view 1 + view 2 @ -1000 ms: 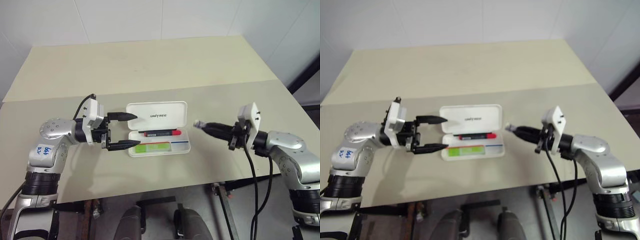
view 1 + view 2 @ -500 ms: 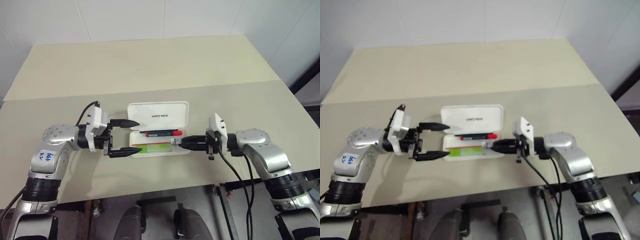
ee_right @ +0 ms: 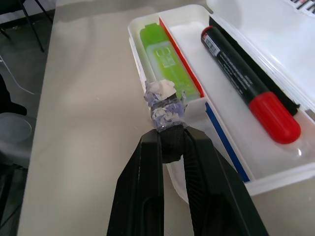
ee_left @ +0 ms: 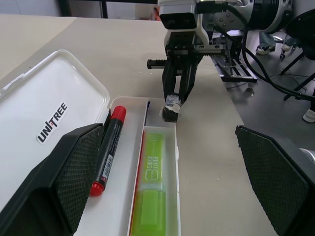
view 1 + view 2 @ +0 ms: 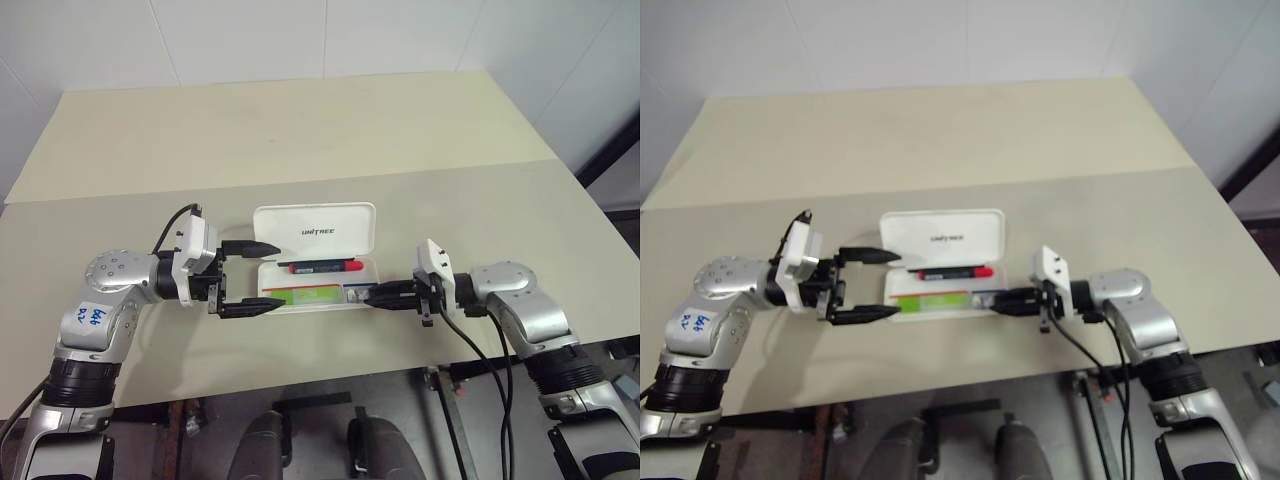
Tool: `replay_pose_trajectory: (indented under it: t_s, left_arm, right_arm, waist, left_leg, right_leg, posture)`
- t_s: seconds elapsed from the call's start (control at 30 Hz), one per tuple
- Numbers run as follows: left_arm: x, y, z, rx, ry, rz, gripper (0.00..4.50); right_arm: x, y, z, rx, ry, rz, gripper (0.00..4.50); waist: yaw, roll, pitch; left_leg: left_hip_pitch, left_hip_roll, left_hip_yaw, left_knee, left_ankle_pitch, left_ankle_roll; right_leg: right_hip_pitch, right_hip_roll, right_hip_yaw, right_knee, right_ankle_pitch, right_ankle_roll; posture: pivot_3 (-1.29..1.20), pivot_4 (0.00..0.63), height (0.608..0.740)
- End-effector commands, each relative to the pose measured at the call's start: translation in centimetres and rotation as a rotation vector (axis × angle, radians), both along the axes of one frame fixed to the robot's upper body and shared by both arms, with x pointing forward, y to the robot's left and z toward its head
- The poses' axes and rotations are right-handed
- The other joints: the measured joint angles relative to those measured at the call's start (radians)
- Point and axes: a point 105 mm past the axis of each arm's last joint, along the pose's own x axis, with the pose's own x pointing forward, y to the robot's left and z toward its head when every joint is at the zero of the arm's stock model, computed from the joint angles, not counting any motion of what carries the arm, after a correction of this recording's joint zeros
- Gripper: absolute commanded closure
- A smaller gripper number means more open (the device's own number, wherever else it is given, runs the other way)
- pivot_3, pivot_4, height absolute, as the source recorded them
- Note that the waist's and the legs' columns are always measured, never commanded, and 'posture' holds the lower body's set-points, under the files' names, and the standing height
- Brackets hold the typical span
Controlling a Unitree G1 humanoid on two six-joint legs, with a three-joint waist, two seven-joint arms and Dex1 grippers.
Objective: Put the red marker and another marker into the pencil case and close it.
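Case sits open on the tabletop with the red marker and green highlighter both inside, side by side. Left gripper hangs at its left end, jaws wide with nothing in them. Head view just shows the right gripper at the case's right end, but the right wrist view shows its jaws pinched on a crumpled whitish wad right over the rim.
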Motion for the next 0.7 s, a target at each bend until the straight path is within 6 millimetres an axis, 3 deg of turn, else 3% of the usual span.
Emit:
replay_pose_trajectory:
  t_s: [0.03, 0.43, 0.57, 0.7]
  left_arm:
    - [-0.2, 0.0, 1.4, 0.001, -0.053, -0.014, 0.0]
    - [-0.1, 0.0, 1.6, 0.001, -0.064, -0.013, 0.0]
    - [0.0, 0.0, 1.6, 0.002, -0.064, -0.011, 0.0]
    - [0.1, 0.0, 1.6, -0.001, -0.062, -0.007, 0.0]
  right_arm:
    - [0.4, 0.0, 0.7, 0.009, -0.045, 0.007, 4.23]
    - [1.2, 0.1, 0.6, 0.0, -0.051, -0.003, 4.23]
    - [0.8, 0.1, 0.8, -0.001, -0.046, 0.027, 2.8]
    - [1.2, 0.6, 2.5, 0.056, -0.113, 0.015, 1.41]
  waist:
    - [0.0, 0.0, 0.0]
    - [0.0, 0.0, 0.0]
    - [0.0, 0.0, 0.0]
    - [-0.001, 0.0, 0.0]
  left_leg:
    - [0.0, 0.0, 0.0, 0.0, 0.0, 0.0]
    - [0.0, 0.0, 0.0, 0.0, 0.001, -0.001]
    - [0.0, 0.0, 0.0, 0.0, 0.0, -0.001]
    - [0.0, 0.0, 0.0, 0.0, 0.0, -0.001]
  right_leg:
    - [0.0, 0.0, 0.0, 0.0, 0.0, 0.0]
    - [0.0, 0.0, 0.0, 0.0, 0.0, 0.0]
    - [0.0, 0.0, 0.0, 0.0, 0.0, 0.0]
    - [0.0, 0.0, 0.0, 0.001, 0.0, 0.0]
  posture:
    - [0.0, 0.15, 0.74]
    - [0.0, 0.15, 0.74]
    - [0.0, 0.15, 0.74]
    - [0.0, 0.15, 0.74]
